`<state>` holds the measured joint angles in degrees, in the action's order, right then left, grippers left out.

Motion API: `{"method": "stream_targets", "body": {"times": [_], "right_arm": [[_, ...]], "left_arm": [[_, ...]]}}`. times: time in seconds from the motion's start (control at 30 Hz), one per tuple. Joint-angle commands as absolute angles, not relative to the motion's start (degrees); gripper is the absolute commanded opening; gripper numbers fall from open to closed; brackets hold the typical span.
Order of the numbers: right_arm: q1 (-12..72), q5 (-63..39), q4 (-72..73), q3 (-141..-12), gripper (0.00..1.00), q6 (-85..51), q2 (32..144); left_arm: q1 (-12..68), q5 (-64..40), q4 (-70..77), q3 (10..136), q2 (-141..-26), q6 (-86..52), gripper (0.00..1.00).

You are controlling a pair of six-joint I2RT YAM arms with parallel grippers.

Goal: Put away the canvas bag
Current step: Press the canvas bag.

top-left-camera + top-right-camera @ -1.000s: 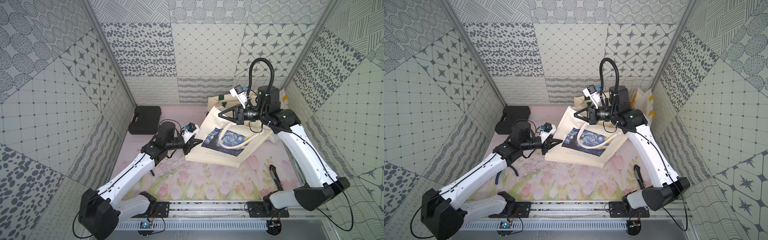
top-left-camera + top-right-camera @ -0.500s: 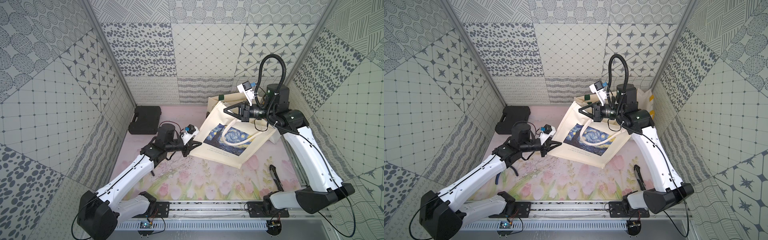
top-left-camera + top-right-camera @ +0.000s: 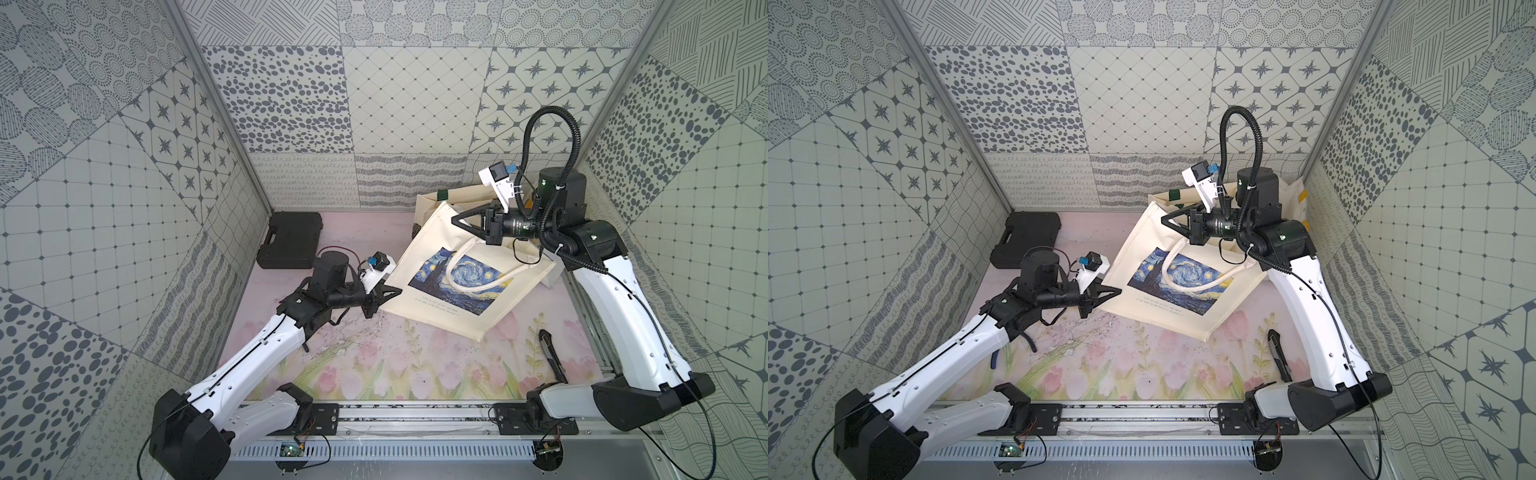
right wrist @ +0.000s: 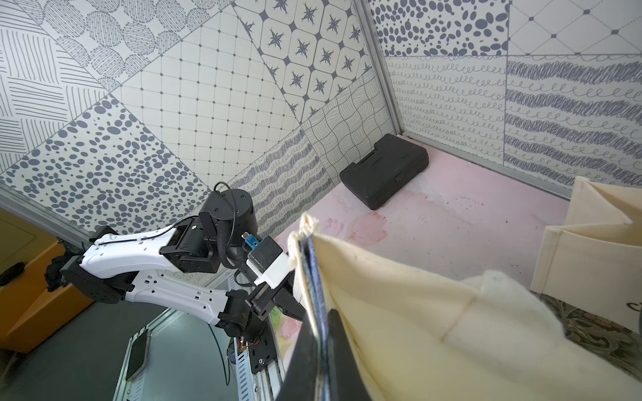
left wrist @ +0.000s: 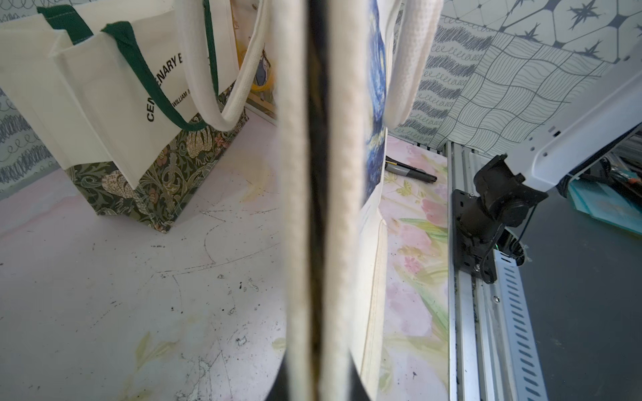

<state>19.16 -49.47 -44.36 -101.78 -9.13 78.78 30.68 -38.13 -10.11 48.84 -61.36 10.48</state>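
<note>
**A:** Where is the cream canvas tote bag with the swirling blue night-sky print (image 3: 457,284)?

**B:** It is held up between both arms over the far right part of the pink flowered table (image 3: 374,374). It is tilted but nearly upright, with the print facing the front, and its lowest corner seems to rest on the table. The left gripper (image 3: 398,291) is clenched on its near-left edge and the right gripper (image 3: 455,218) pinches its top corner. Just behind it, in the far right corner, stands an open cream bag with green straps and a dark floral base (image 5: 114,104), which is probably where the tote goes.

**A:** What could go wrong?

**B:** Both grips are thin pinches on cloth. If the arms pull apart or move out of step, an edge could slip free and the bag would flop. The white woven handles (image 5: 413,69) dangle loose and might snag on the standing bag's rim. Pushing hard could also tip that bag over.

**A:** How does it look?

**B:** It is flat, limp and apparently empty, sagging slightly between the two grips.
</note>
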Motion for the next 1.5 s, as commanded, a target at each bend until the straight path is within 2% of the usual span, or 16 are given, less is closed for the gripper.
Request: {"method": "stream_targets", "body": {"times": [0.0, 0.03, 0.1, 0.17, 0.2, 0.3, 0.4, 0.7, 1.03, 1.23, 1.47], "right_arm": [[18.5, -47.5, -36.6, -104.9, 0.0, -7.5, 75.4], [18.5, -47.3, -36.8, -104.7, 0.0, -7.2, 75.3], [18.6, -47.5, -37.4, -104.6, 0.0, -7.1, 75.4], [18.7, -48.1, -37.7, -103.7, 0.0, -7.2, 75.5], [18.9, -48.6, -37.7, -103.1, 0.0, -7.2, 75.4], [20.0, -49.3, -37.8, -101.3, 0.0, -6.6, 75.1], [22.3, -49.1, -39.8, -100.3, 0.0, -4.9, 75.4], [31.5, -41.3, -46.3, -96.0, 0.0, 2.2, 77.4], [31.9, -40.5, -40.3, -87.1, 0.0, 0.5, 78.9], [32.8, -41.8, -37.8, -87.2, 0.0, -1.0, 81.1], [34.1, -44.8, -38.6, -86.9, 0.0, -0.9, 81.5]], "left_arm": [[30.8, -36.2, -17.4, 48.3, -61.2, 9.2, 0.04], [30.8, -36.5, -17.7, 48.3, -61.2, 9.5, 0.0], [30.8, -36.2, -17.7, 48.4, -61.1, 9.4, 0.0], [30.8, -35.4, -16.9, 48.5, -61.1, 9.0, 0.36], [30.8, -35.2, -16.4, 48.8, -61.0, 8.9, 0.42], [30.8, -36.2, -16.3, 50.5, -61.6, 9.5, 0.4], [30.8, -37.3, -16.6, 53.0, -63.0, 10.2, 0.45], [30.8, -40.3, -18.6, 60.5, -67.4, 12.3, 0.46], [30.8, -44.9, -18.7, 63.4, -69.0, 12.2, 0.47], [30.8, -51.4, -15.2, 62.8, -71.3, 8.1, 0.47], [30.8, -47.3, -14.2, 61.9, -71.4, 8.5, 0.48]]}}
